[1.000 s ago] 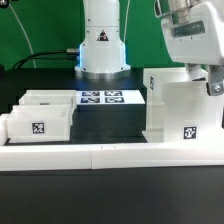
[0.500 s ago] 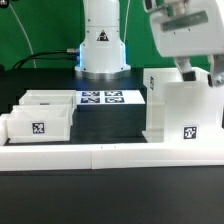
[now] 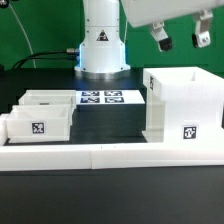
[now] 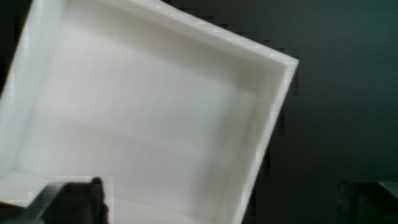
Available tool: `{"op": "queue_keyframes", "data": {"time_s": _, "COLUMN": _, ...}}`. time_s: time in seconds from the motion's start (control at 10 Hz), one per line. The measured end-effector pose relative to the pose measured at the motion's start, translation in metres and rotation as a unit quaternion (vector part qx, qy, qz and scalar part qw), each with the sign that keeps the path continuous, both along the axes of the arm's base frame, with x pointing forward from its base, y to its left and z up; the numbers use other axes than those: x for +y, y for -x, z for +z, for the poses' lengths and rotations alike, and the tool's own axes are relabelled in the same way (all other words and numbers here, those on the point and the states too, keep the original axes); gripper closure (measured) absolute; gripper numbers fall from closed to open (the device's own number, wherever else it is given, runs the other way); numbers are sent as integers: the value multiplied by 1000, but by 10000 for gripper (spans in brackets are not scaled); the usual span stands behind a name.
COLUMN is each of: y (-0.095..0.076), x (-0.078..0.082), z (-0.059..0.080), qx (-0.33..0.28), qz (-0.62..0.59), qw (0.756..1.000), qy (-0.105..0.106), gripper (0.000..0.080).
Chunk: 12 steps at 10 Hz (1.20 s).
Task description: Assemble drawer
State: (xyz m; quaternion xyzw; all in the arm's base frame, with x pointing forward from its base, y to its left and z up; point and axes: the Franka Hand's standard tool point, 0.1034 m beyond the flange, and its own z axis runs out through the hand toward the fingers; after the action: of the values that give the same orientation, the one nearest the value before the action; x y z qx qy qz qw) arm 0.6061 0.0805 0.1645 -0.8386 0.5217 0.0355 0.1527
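The white box-shaped drawer shell stands upright on the exterior view's right, open side up, with a square tag low on its front. Two small open-topped white trays sit side by side on the exterior view's left, the front one showing a tag. My gripper hangs above the shell, clear of it, jaws apart and empty. In the wrist view the shell's open inside fills the left and middle of the picture, with two dark fingertips at the lower edge.
The marker board lies flat between the trays and the shell. A long low white rail runs along the table's front. The robot's white base stands behind the board.
My gripper has risen from the shell's upper right edge and moved toward the exterior view's left, now clear above it. The shell and trays have not moved.
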Motion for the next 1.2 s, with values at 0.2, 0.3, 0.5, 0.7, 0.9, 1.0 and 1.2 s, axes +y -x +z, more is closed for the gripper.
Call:
{"op": "queue_keyframes", "data": {"time_s": 0.2, "y": 0, "x": 0, "z": -1, "qx": -21, "qz": 73, "qw": 997, "qy": 8, "gripper": 151}}
{"op": "queue_keyframes", "data": {"time_s": 0.3, "y": 4, "x": -2, "z": -3, "qx": -23, "qz": 134, "qw": 990, "qy": 20, "gripper": 151}}
{"op": "queue_keyframes", "data": {"time_s": 0.5, "y": 11, "x": -13, "z": -6, "qx": -43, "qz": 284, "qw": 956, "qy": 57, "gripper": 151}}
{"op": "queue_keyframes", "data": {"time_s": 0.7, "y": 24, "x": -35, "z": -12, "qx": -60, "qz": 374, "qw": 922, "qy": 80, "gripper": 151}}
{"op": "queue_keyframes", "data": {"time_s": 0.9, "y": 29, "x": -77, "z": -21, "qx": -83, "qz": 440, "qw": 889, "qy": 100, "gripper": 151}}
{"op": "queue_keyframes", "data": {"time_s": 1.0, "y": 31, "x": -96, "z": -25, "qx": -90, "qz": 475, "qw": 869, "qy": 106, "gripper": 151}}
{"op": "queue_keyframes", "data": {"time_s": 1.2, "y": 30, "x": -92, "z": -25, "qx": -102, "qz": 528, "qw": 836, "qy": 107, "gripper": 151}}
